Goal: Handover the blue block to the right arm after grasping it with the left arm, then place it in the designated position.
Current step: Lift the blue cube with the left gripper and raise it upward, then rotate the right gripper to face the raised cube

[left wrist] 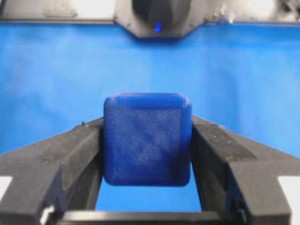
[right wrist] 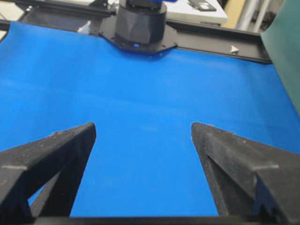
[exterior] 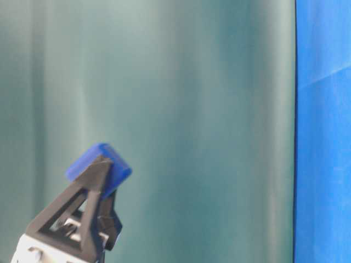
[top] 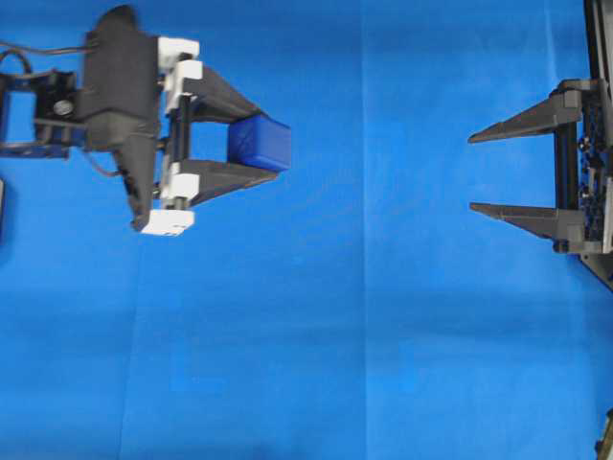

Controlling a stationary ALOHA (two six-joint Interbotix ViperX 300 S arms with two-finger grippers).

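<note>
The left gripper (top: pixel 257 144), white-trimmed, clamps the blue block (top: pixel 260 143) between its two black fingertips; the cube sits squarely between the pads in the left wrist view (left wrist: pixel 147 139) and shows lifted against the green backdrop (exterior: pixel 219 109) at table level. Across the blue cloth (top: pixel 383 335), well apart, the all-black right gripper (top: pixel 472 172) has its jaws spread wide, with nothing between them

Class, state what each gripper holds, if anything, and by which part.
Left gripper clamps the blue block by two opposite side faces, at its fingertips. Right gripper holds nothing.
</note>
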